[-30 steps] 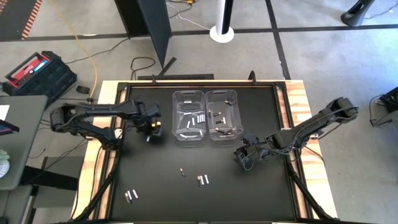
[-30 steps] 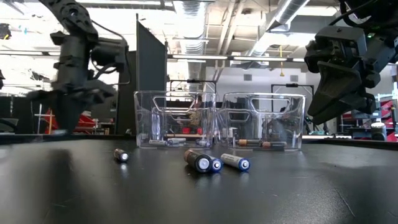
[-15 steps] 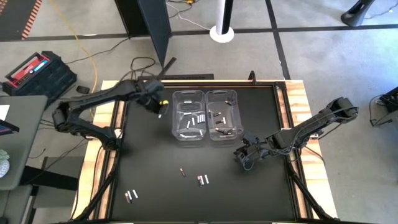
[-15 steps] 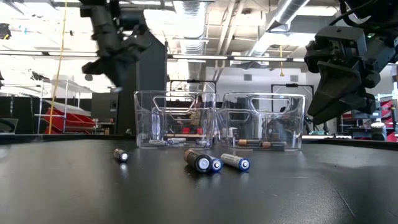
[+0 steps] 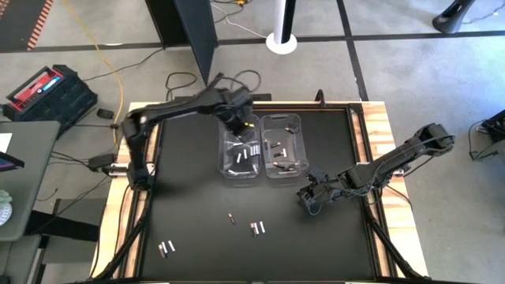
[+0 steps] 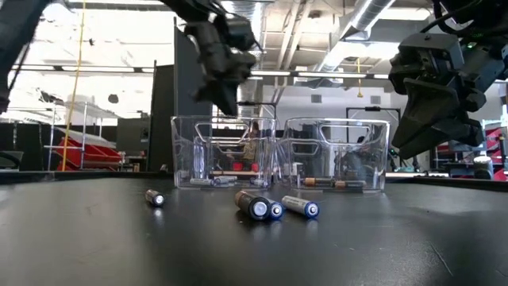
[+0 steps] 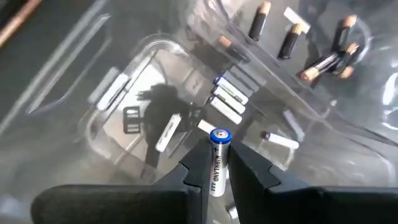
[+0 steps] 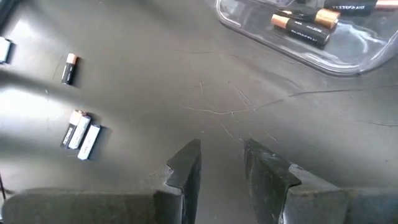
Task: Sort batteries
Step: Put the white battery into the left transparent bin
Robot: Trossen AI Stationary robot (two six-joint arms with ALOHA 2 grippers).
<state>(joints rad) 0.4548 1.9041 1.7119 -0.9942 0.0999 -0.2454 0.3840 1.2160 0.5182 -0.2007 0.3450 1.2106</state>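
Note:
My left gripper (image 5: 239, 126) hangs over the far part of the left clear bin (image 5: 222, 151) and is shut on a silvery-white battery (image 7: 218, 155). That bin holds several silvery-white batteries (image 7: 229, 99). The right clear bin (image 5: 304, 150) holds dark copper-tipped batteries (image 7: 292, 40). More batteries lie loose on the black table (image 5: 231, 218) (image 5: 257, 228) (image 5: 166, 248). My right gripper (image 8: 221, 158) stands open above bare table, near the right bin's near right corner, with nothing between its fingers. My left gripper pinches the battery's body (image 7: 216, 177) between its two fingers. The battery lies along the fingers, and its blue-ringed end (image 7: 219, 135) sticks out past their tips. The fingers point steeply down over the left bin. The battery is lifted clear of the bin.
The two bins stand side by side at the table's far middle. Bare black table (image 5: 189, 197) lies on the near right. In the right wrist view, loose batteries (image 8: 81, 134) (image 8: 69, 67) lie ahead of my right gripper.
My left gripper has risen from the table's left side and swung toward the far edge, then right, ending over the left bin. Its wrist has rolled on the way. The battery has travelled with it.

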